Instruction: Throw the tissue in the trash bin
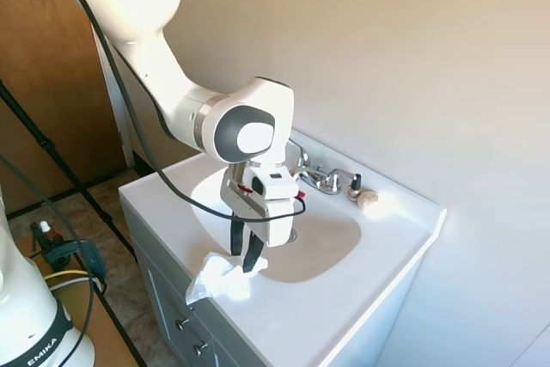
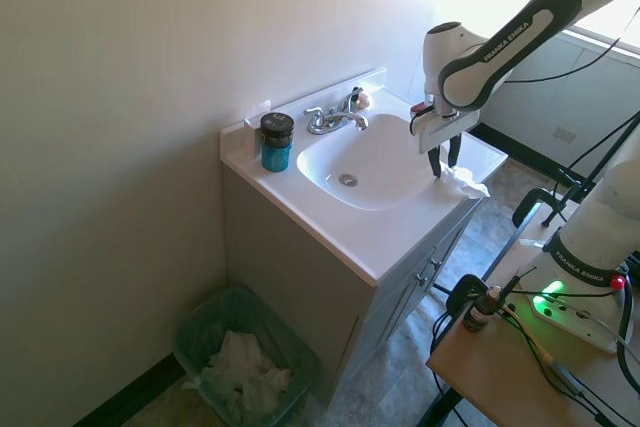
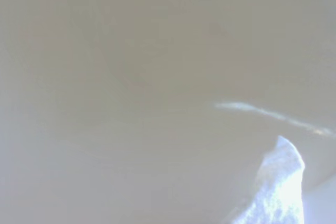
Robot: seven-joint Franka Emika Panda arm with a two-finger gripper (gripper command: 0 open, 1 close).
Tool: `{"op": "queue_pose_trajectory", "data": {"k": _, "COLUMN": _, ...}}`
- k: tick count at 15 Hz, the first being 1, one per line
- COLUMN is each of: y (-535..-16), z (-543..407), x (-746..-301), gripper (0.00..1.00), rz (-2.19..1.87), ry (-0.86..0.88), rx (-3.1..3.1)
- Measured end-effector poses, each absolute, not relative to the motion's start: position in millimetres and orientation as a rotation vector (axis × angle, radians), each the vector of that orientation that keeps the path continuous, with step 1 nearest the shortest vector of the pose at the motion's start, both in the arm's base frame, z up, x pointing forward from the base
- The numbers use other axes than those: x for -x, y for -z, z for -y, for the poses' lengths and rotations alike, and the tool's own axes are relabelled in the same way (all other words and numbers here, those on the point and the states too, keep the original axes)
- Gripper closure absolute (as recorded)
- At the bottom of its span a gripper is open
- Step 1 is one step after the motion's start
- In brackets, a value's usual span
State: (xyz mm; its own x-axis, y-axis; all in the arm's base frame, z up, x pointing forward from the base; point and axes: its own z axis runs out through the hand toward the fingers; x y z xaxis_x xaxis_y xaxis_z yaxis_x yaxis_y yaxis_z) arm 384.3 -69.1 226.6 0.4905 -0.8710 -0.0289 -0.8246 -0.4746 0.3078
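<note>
The tissue (image 1: 222, 278) is located on the front edge of the white table (image 1: 344, 298), just beside the sink basin (image 1: 322, 242), on the side nearest the arm. It is crumpled, and part of it overhangs the table edge. The pincer (image 1: 244, 257) is pointed downward directly over the tissue, with its dark fingers (image 1: 235, 238) apart and their tips reaching the top of the wad; whether the tissue is gripped cannot be told. In the wrist view, a white wrinkled fold of the tissue is seen against the blurred basin.

The trash bin (image 2: 245, 359) is placed on the floor beside the cabinet, at the end far from the tissue, and is seen to contain white paper. A faucet (image 2: 333, 119), a small beige lump (image 1: 368, 199) and a dark-lidded blue jar (image 2: 276, 141) are positioned along the rear of the table.
</note>
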Motion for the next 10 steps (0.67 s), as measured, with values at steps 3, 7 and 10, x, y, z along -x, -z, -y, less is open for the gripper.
{"op": "queue_pose_trajectory", "data": {"k": 3, "y": -225.4, "z": 66.9, "x": -385.9, "gripper": 1.0, "rz": 1.453, "ry": 0.263, "rx": -2.497}}
{"op": "queue_pose_trajectory", "data": {"k": 7, "y": -224.6, "z": 67.6, "x": -387.6, "gripper": 1.0, "rz": 1.463, "ry": 0.261, "rx": -2.519}}
{"op": "queue_pose_trajectory", "data": {"k": 10, "y": -224.7, "z": 70.7, "x": -388.2, "gripper": 1.0, "rz": 1.473, "ry": 0.257, "rx": -2.527}}
